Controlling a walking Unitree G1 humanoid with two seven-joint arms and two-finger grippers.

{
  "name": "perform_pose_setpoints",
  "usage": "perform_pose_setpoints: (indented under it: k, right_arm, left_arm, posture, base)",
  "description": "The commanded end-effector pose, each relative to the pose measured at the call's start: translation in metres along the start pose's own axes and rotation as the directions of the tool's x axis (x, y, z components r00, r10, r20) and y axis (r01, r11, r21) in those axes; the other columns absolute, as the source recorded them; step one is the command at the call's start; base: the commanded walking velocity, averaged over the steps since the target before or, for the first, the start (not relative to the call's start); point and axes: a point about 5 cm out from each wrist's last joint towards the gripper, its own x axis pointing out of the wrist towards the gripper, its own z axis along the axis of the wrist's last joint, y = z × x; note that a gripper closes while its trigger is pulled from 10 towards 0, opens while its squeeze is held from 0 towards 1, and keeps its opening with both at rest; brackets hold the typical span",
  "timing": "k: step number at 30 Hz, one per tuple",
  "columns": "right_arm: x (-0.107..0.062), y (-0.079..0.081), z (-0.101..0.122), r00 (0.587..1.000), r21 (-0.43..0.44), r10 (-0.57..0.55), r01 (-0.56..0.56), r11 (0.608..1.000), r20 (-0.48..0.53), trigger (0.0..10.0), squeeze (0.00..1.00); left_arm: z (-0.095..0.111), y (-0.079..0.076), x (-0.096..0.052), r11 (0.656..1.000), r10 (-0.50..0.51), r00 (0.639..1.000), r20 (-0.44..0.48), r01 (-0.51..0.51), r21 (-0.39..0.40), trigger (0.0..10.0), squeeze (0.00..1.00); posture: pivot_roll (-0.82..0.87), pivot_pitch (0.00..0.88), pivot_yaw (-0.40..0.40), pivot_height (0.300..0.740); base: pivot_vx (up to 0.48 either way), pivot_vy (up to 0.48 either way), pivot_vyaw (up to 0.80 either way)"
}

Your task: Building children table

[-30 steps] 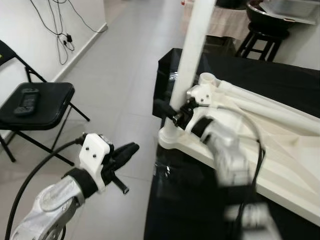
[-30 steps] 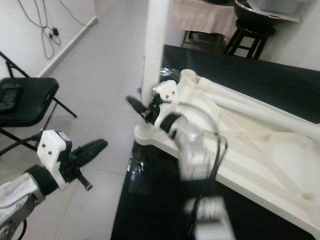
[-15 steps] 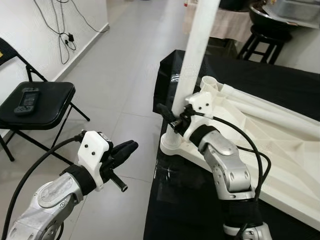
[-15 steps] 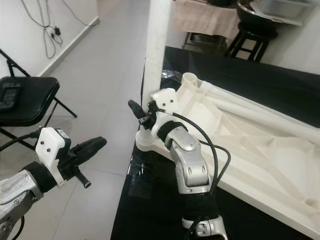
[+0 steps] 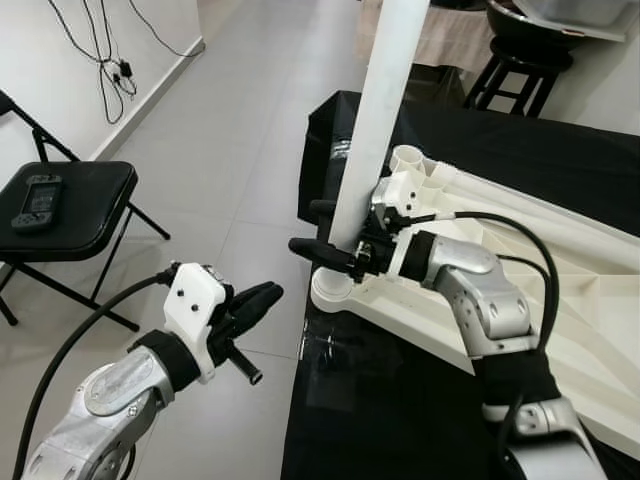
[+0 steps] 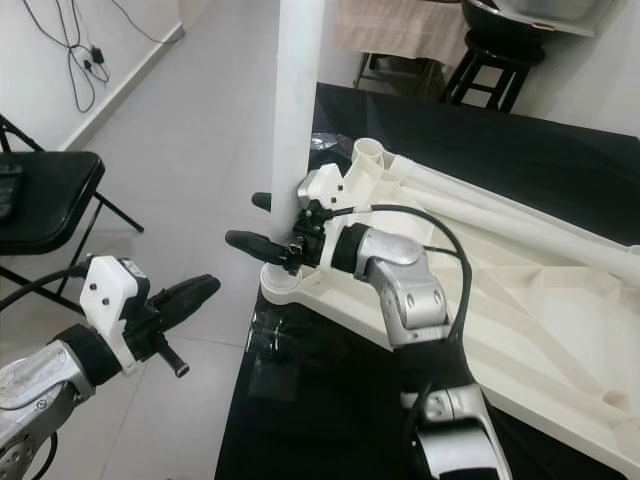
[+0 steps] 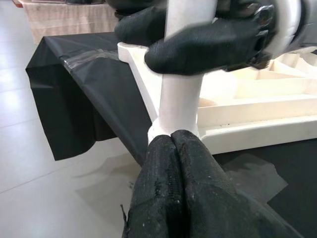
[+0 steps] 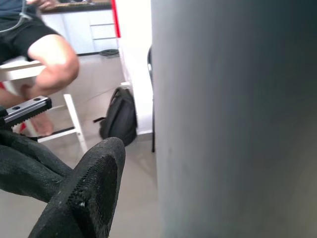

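An upturned white children's table (image 5: 560,250) lies on a black-covered bench (image 5: 400,400). A white leg (image 5: 378,120) stands upright in its corner socket (image 5: 330,290). My right gripper (image 5: 305,226) reaches the lower part of this leg, open, with one black finger (image 5: 322,251) in front of it and the other behind. In the right wrist view a gap shows between a finger (image 8: 84,193) and the leg (image 8: 233,119). My left gripper (image 5: 262,296) hovers over the floor just off the bench corner, shut and holding nothing, pointing at the leg's base (image 7: 176,111).
A black folding chair (image 5: 75,195) with a black controller (image 5: 32,206) on it stands at the left. Cables (image 5: 110,70) hang by the wall. A dark stool (image 5: 515,60) is behind the bench. A seated person's leg (image 8: 49,64) and a backpack (image 8: 119,116) are across the room.
My right gripper has swung round so its fingers now straddle the upright leg instead of sitting beside it. The left arm has barely moved. The camera shifted slightly.
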Motion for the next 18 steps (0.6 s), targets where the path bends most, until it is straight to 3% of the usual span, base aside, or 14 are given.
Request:
perform_pose_setpoints:
  k: [1,4,5,11,18]
  right_arm:
    - [0.003,-0.006,-0.012,0.998,-0.001,0.026,-0.026,1.0,-0.057,9.5,0.0]
    - [0.003,-0.01,-0.014,0.996,-0.005,0.026,-0.027,1.0,-0.082,9.5,0.0]
    - [0.003,-0.015,-0.015,0.996,0.008,0.028,-0.027,1.0,-0.09,0.0,0.0]
    - [-0.003,-0.026,-0.021,0.993,0.035,0.026,-0.022,0.999,-0.118,0.0,0.0]
    - [-0.018,-0.026,-0.027,0.993,0.049,0.021,-0.015,0.999,-0.12,0.0,0.0]
  left_arm:
    - [0.0,-0.005,0.0,1.0,-0.008,1.0,0.001,0.008,0.007,10.0,0.0]
    - [0.001,-0.005,0.0,1.0,-0.007,1.0,0.002,0.006,0.007,10.0,0.0]
    - [0.001,-0.006,-0.001,1.0,-0.004,1.0,0.002,0.004,0.008,10.0,0.0]
    - [0.001,-0.008,0.0,1.0,-0.007,1.0,0.0,0.007,0.005,10.0,0.0]
    - [0.001,-0.008,0.001,1.0,-0.01,1.0,0.002,0.01,0.001,10.0,0.0]
  posture:
    - [0.1,0.168,-0.149,0.74]
    - [0.1,0.168,-0.149,0.74]
    - [0.1,0.174,-0.152,0.74]
    - [0.1,0.184,-0.154,0.74]
    - [0.08,0.191,-0.148,0.74]
  base:
    - [0.0,0.0,0.0]
    - [0.0,0.0,0.0]
    - [0.0,0.0,0.0]
    - [0.0,0.0,0.0]
    - [0.0,0.0,0.0]
